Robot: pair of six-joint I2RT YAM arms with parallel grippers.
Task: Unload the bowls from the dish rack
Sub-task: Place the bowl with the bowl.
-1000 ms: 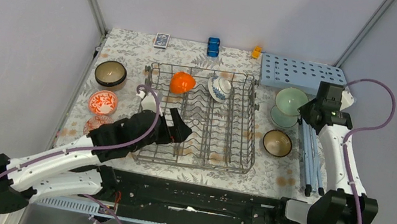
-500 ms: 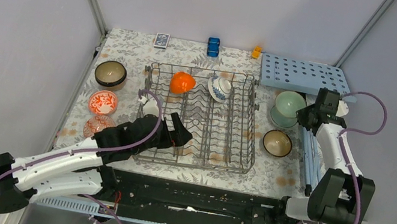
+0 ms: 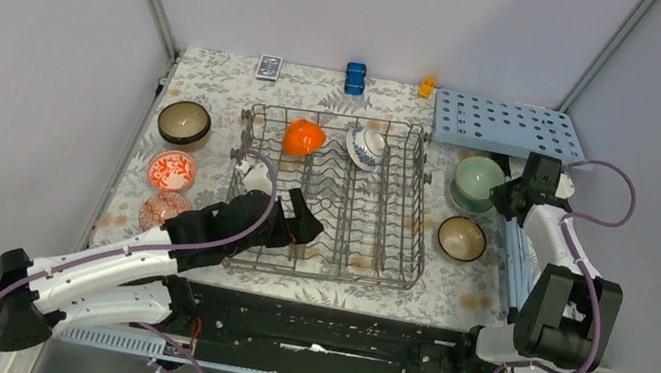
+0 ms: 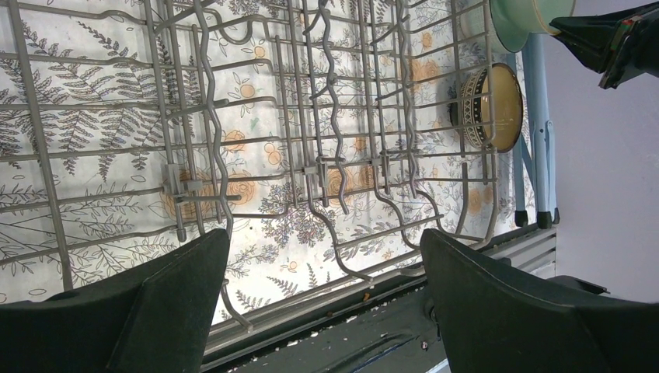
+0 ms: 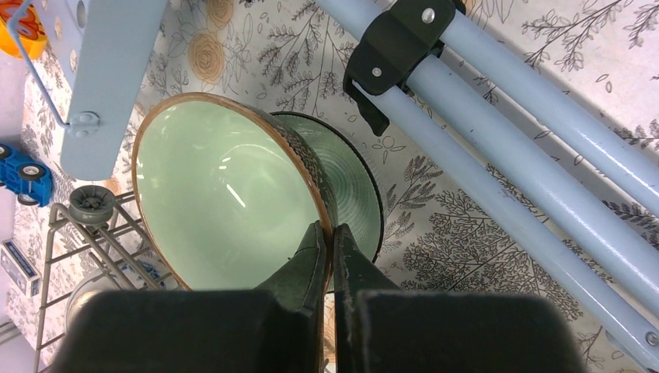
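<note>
Right hand point(image 5: 328, 233) pinches the pale green bowl point(image 5: 225, 194) by its rim, right of the dish rack point(image 3: 397, 248), tilted over a second green bowl point(image 5: 356, 185), so seating and release look next; left hand point(image 4: 322, 237), spread wide above the rack's lower left, must then reach the orange bowl point(image 3: 303, 137).

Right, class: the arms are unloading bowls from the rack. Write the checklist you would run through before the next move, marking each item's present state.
1. Right gripper shut on the pale green bowl at its rim: ok.
2. That bowl seated level in the second green bowl under it: cannot tell; it looks tilted.
3. Left gripper open and empty above the dish rack: ok.
4. Rack emptied: not ok; the orange bowl and the blue-and-white bowl stand at its far end.
</note>
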